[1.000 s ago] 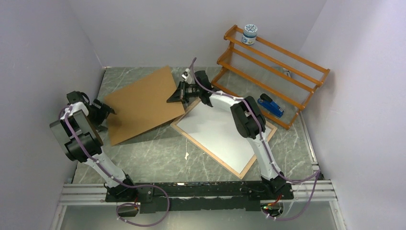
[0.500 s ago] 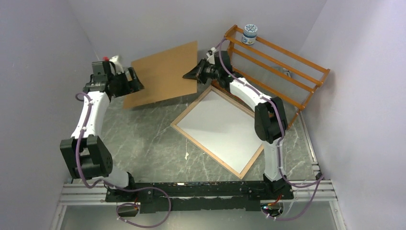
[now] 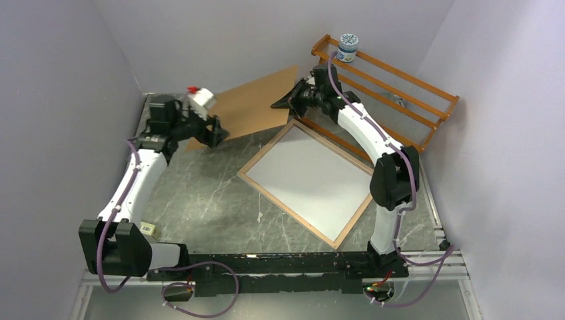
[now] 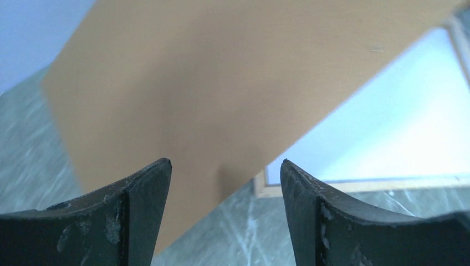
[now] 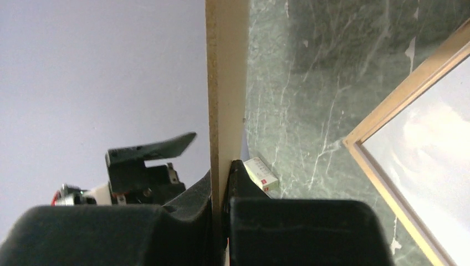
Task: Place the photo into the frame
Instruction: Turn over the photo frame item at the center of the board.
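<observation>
The frame (image 3: 286, 209) lies back-up on the table, its light wood rim around a plain white surface (image 3: 310, 177). I cannot tell whether that surface is the photo's white back; no printed side shows. My right gripper (image 3: 283, 101) is shut on the right edge of the brown hardboard backing panel (image 3: 256, 103) and holds it tilted above the table, behind the frame. The right wrist view shows the pinched panel edge (image 5: 226, 83) in my right gripper (image 5: 224, 166). My left gripper (image 3: 218, 133) is open at the panel's lower left corner. In the left wrist view my left gripper (image 4: 224, 166) faces the panel (image 4: 221, 83) and the frame rim (image 4: 354, 185).
An orange wooden rack (image 3: 393, 87) stands at the back right with a white jar (image 3: 347, 47) on its top rail. A small white box (image 3: 148, 229) lies near the left arm's base and also shows in the right wrist view (image 5: 260, 174). Walls close in on both sides.
The panel has been lifted off the table and carried back and right toward the rack. The right arm has stretched out with it, and the left arm has swung in to its left corner.
</observation>
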### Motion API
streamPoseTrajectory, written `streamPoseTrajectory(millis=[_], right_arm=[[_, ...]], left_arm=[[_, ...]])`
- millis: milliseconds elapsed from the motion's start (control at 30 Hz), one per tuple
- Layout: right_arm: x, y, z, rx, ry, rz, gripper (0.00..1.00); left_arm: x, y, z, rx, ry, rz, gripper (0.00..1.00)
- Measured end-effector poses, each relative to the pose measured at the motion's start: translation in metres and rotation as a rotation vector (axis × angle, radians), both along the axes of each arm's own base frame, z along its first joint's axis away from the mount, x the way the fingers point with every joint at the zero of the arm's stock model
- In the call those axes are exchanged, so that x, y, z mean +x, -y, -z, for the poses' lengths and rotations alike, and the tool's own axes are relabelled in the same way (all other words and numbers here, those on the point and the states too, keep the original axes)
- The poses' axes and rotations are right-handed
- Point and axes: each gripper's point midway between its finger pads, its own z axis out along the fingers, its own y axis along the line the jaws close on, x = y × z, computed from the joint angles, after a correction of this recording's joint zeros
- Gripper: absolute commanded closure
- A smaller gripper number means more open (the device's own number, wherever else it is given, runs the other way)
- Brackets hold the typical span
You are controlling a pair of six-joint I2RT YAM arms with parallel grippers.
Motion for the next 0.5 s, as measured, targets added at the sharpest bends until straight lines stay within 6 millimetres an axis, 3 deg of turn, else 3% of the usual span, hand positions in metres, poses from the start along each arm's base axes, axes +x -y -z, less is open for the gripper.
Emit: streamPoseTrajectory(millis=[133, 200, 333, 500], right_arm=[[-0.011, 0.005, -0.011, 0.001, -0.023, 0.005, 1.00], [-0.016, 0.006, -0.018, 0.006, -0.029, 0.008, 1.00], [-0.024, 0.009, -0.031, 0.017, -0.038, 0.016, 1.00], [-0.031, 0.016, -0.038, 0.004, -0.049, 0.042, 1.00]], left_arm=[[-0.025, 0.061, 0.002, 0.080, 0.085, 0.242, 0.22], [-0.037, 0.080, 0.000, 0.115, 0.138, 0.317, 0.24], [-0.043, 0.091, 0.001, 0.202, 0.247, 0.332, 0.37], [-0.027, 0.102, 0.009, 0.374, 0.451, 0.262, 0.51]])
